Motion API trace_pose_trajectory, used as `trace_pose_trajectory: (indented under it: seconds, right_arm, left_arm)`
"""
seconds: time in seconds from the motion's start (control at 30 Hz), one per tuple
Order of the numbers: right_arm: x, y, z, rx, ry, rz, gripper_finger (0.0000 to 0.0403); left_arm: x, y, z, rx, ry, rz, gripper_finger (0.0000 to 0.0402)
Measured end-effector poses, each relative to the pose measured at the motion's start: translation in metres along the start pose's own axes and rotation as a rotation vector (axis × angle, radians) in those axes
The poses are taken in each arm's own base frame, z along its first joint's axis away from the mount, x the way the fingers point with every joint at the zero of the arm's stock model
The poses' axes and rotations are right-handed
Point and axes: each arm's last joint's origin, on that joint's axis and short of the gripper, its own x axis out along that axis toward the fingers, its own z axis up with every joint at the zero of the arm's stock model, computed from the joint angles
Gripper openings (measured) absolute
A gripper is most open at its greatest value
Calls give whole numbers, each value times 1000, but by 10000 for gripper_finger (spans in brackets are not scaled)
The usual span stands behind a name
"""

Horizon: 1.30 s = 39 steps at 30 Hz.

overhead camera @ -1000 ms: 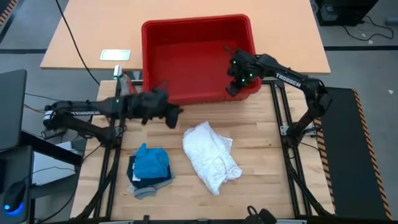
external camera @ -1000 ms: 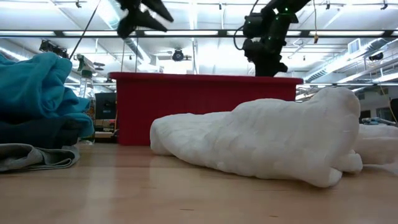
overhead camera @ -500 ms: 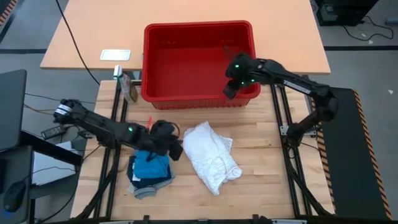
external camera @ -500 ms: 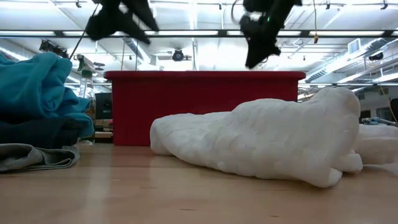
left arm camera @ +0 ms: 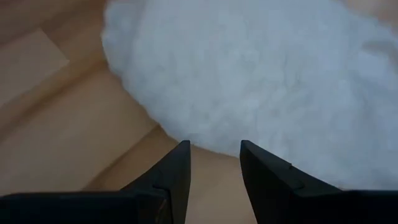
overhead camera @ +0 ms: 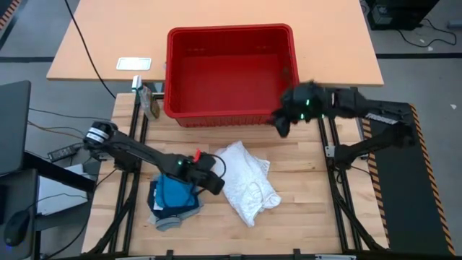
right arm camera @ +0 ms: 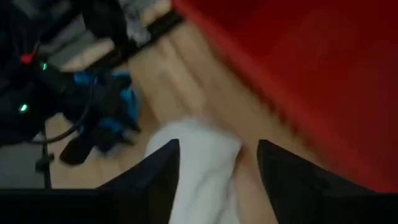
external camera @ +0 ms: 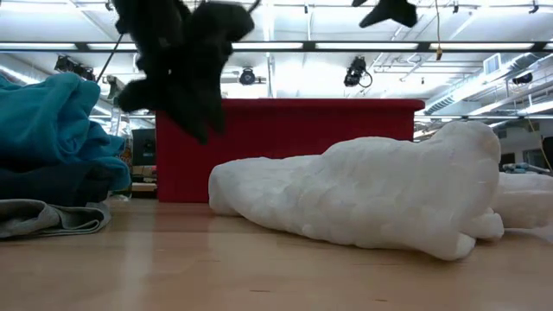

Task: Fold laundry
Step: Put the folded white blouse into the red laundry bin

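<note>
Left gripper [overhead camera: 214,180] sits low over the light wooden slatted table [overhead camera: 303,173], between the stack of folded clothes and the crumpled white fleecy cloth [overhead camera: 245,179]. Its fingers [left arm camera: 171,180] stand apart with nothing between them; bare wood shows in the gap, and the white cloth's edge lies just ahead of the fingertips.

Right gripper [overhead camera: 281,124] hangs over the table just in front of the red plastic basket [overhead camera: 229,36], near its right front corner. Its fingers [right arm camera: 155,180] are spread and empty; past them its wrist view shows the white cloth, the basket wall and the left arm farther off.

Laundry positions: white cloth lies bunched at table centre, running diagonally toward the front edge. Left of it, a stack: bright blue garment [overhead camera: 175,193] on top, navy garment [external camera: 52,183] beneath, grey T-shirt [overhead camera: 167,222] at the bottom, its edge sticking out toward the front. The basket interior appears bare red.
</note>
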Motion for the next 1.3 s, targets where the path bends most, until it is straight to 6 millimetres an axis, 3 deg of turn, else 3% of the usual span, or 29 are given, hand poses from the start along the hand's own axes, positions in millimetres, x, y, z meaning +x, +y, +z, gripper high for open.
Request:
trace_pose_trajectory:
  seconds: [0.3, 0.57, 0.7, 0.8, 1.07, 1.17, 1.3]
  right_arm:
    - [41, 31, -90, 122, 292, -62, 291]
    - [80, 37, -158, 220, 350, 1, 300]
    - [100, 25, -180, 252, 298, 33, 300]
    - [116, 9, -194, 286, 252, 31, 300]
    - [154, -25, -227, 355, 277, 97, 301]
    - [169, -27, -236, 354, 317, 153, 301]
    - [188, -21, -241, 349, 337, 289, 297]
  left_arm:
    - [48, -4, -15, 9, 114, 49, 158]
    - [58, 3, -2, -88, 141, 58, 278]
    - [62, 3, 2, -40, 162, 26, 339]
    - [70, -3, 8, 47, 188, -90, 358]
    - [108, -16, 19, 56, 157, -324, 361]
    - [122, -21, 20, 58, 117, -391, 360]
    - [139, -33, 16, 191, -15, -536, 340]
